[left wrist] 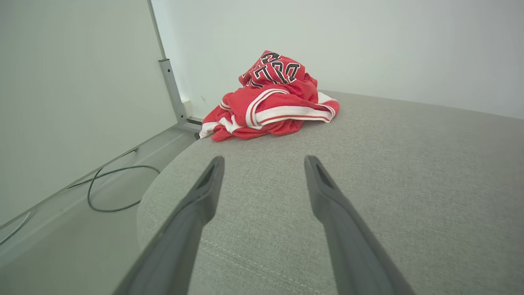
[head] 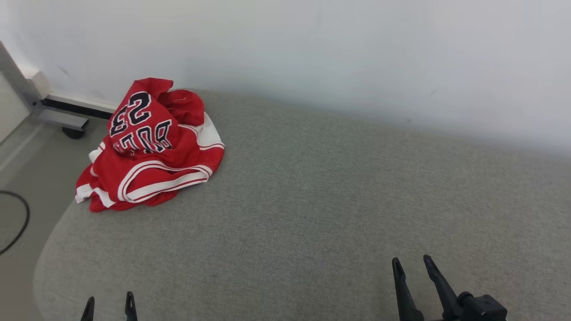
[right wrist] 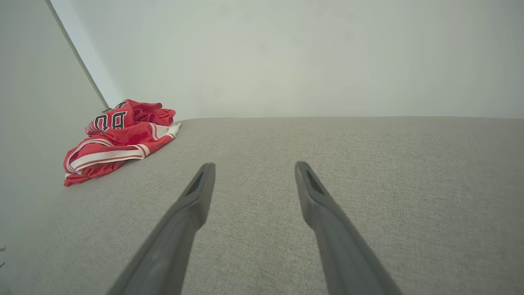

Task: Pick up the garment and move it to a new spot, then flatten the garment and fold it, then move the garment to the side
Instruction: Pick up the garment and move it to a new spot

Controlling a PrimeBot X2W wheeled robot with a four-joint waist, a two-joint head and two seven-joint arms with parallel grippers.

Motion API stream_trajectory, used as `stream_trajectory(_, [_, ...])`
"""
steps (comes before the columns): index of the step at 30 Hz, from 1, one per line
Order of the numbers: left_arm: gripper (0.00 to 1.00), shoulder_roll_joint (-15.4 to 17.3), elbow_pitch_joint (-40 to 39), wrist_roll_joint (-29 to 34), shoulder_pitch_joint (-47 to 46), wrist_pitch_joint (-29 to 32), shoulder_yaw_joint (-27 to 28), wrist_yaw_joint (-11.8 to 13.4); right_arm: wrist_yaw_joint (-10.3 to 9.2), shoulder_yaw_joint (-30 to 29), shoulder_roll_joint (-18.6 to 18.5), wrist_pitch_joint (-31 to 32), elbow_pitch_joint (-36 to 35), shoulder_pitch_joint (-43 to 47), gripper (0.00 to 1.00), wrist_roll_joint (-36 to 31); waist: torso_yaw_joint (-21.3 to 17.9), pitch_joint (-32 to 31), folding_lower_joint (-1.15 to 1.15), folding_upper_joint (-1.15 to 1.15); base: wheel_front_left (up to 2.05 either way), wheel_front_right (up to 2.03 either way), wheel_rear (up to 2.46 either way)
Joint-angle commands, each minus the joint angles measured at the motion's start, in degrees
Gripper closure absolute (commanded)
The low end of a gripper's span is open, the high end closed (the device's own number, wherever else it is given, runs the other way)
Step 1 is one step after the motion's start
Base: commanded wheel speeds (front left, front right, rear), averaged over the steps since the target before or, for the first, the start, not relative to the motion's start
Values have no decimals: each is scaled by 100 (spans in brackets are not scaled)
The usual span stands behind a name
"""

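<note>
Soft, even light fills the room ahead of me, with no lamp or window in sight and no glare. The pale wall is bright, nearly washed out, and it blurs where it meets the grey cushion at the far right. The red garment, far left, casts only a thin shadow, and its dark lettering is crisp. In my wrist views the wide lens bows the cushion's far edge. It also stretches my left gripper and right gripper, which look slightly soft near the lens.
</note>
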Motion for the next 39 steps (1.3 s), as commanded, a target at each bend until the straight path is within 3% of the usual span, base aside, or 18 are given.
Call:
stream_trajectory(1, [0, -8, 1, -16, 86, -20, 30, 33, -12, 5, -1, -2, 7, 72, 0, 43, 346, -56, 0, 0, 0, 0, 0])
stream_trajectory(9, [0, -8, 4, 9, 167, -20, 91, 167, -12, 38, -1, -3, 30, 76, 0, 64, 710, -85, 0, 0, 0, 0, 0])
stream_trajectory(20, [0, -8, -29, -61, 208, -20, 100, 273, -12, 116, -1, -3, 48, 67, 0, 51, 771, -115, 0, 0, 0, 0, 0])
stream_trajectory(33, [0, -6, -58, -172, -101, -20, 281, 321, -12, 227, -2, -3, 7, -79, 0, -3, 462, 2, 0, 0, 0, 0, 0])
stream_trajectory(39, [0, 4, -80, -286, -658, -20, 686, 129, -12, 197, -3, -3, -23, -218, 0, -72, 44, 188, 0, 0, 0, 0, 0])
